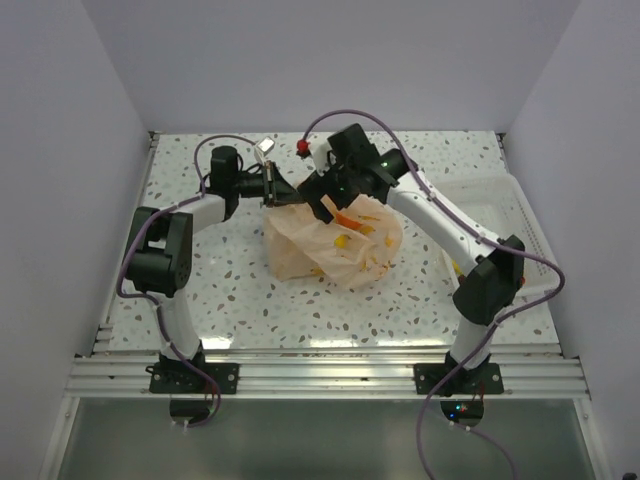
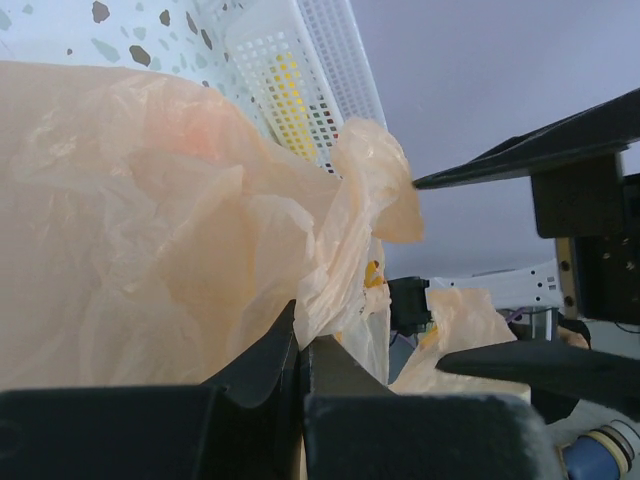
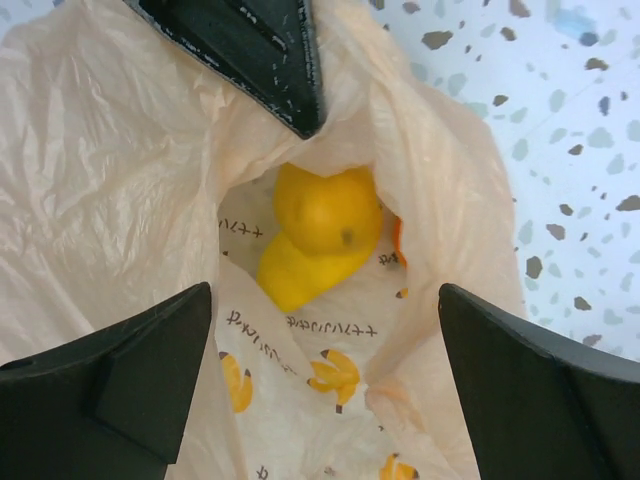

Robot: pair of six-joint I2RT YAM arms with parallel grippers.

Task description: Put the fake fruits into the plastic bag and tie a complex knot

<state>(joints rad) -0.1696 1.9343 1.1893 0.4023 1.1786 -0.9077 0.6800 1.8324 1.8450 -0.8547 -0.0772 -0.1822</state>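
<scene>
Speckled table (image 1: 230, 300), bag (image 1: 300, 255) — yellow fruits (image 3: 320, 220) inside

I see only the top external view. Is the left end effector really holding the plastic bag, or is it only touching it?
Observer: Holding it. In the left wrist view the left end effector is shut on a fold of the plastic bag.
Operator: Does the right one grip anything?
Observer: No. The right wrist view shows the right end effector open above the bag's mouth.
Operator: Is fruit inside?
Observer: Yes, yellow fake fruits show through the open, unknotted mouth.
</scene>
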